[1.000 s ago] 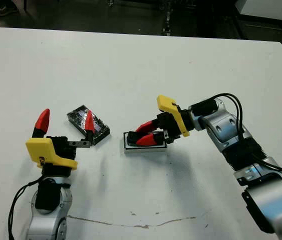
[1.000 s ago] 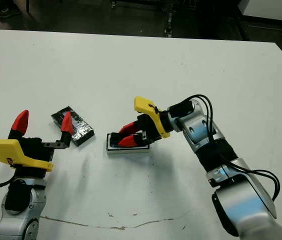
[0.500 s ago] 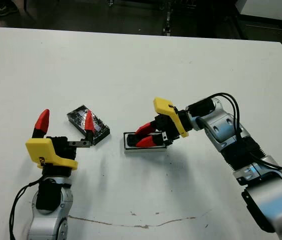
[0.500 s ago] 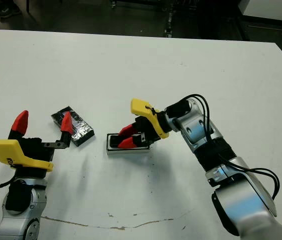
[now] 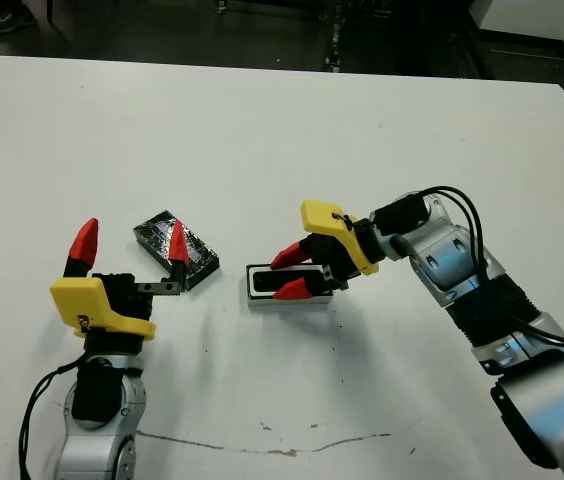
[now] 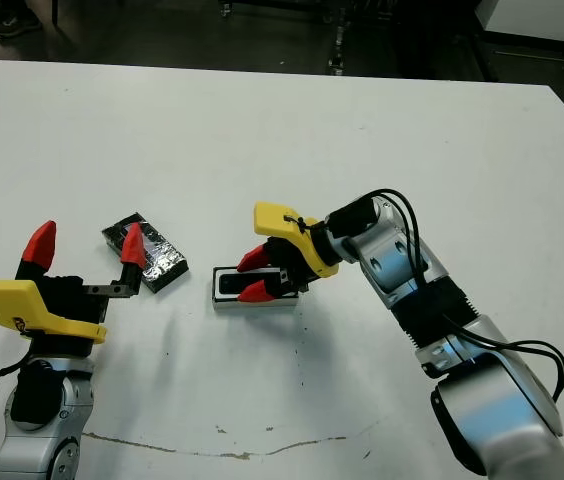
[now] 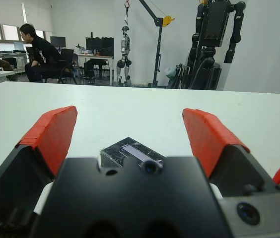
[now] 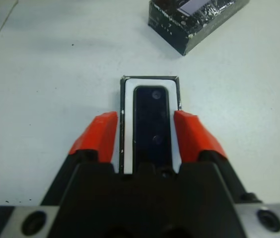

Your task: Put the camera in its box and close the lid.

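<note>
Left hand, fingers apart, empty, nearest the viewer. Lid on the worktop just beyond it. At the lid's 3 o'clock, box holds the camera; right hand straddles it, fingers spread.

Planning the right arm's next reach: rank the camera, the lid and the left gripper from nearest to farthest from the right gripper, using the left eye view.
1. Camera: in the box, between the right gripper's open fingers.
2. Lid: on the table, to the box's left.
3. Left gripper: farthest left, open, by the lid.
</note>
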